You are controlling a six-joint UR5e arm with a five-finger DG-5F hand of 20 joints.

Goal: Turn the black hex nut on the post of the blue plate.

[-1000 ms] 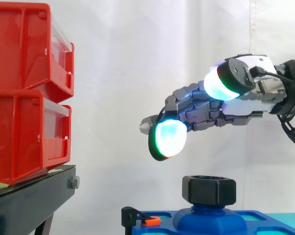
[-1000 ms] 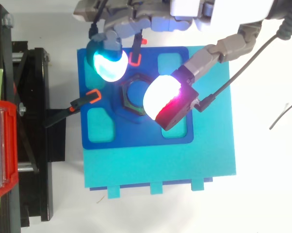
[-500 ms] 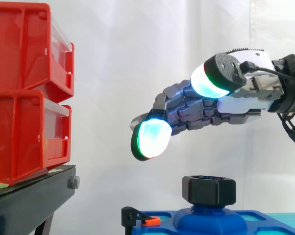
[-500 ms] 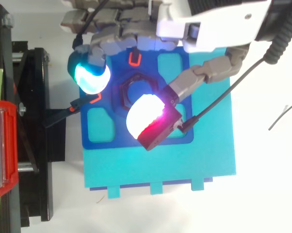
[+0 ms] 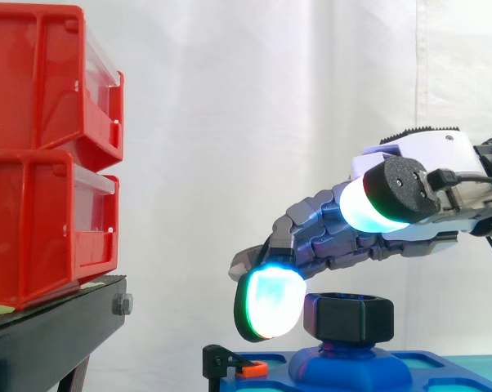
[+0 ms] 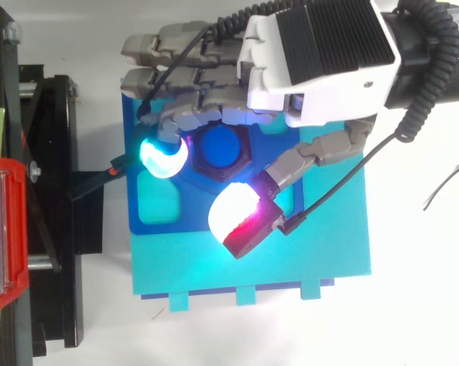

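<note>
Okay, I've got the hand (image 6: 313,53) spread over the black hex nut (image 5: 348,318) on the blue plate's (image 6: 191,210) post (image 6: 218,145), one pad (image 5: 270,304) just beside the nut, thumb (image 6: 241,217) apart, bracketing it for the twist.

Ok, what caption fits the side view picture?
Robot hand with a glowing fingertip beside the black hex nut on the blue plate.

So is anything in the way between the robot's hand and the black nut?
No, nothing visible is in the way. The hand hangs just above the black hex nut, and one glowing fingertip sits right beside the nut's left side in the side view. Only open air lies between them.
</note>
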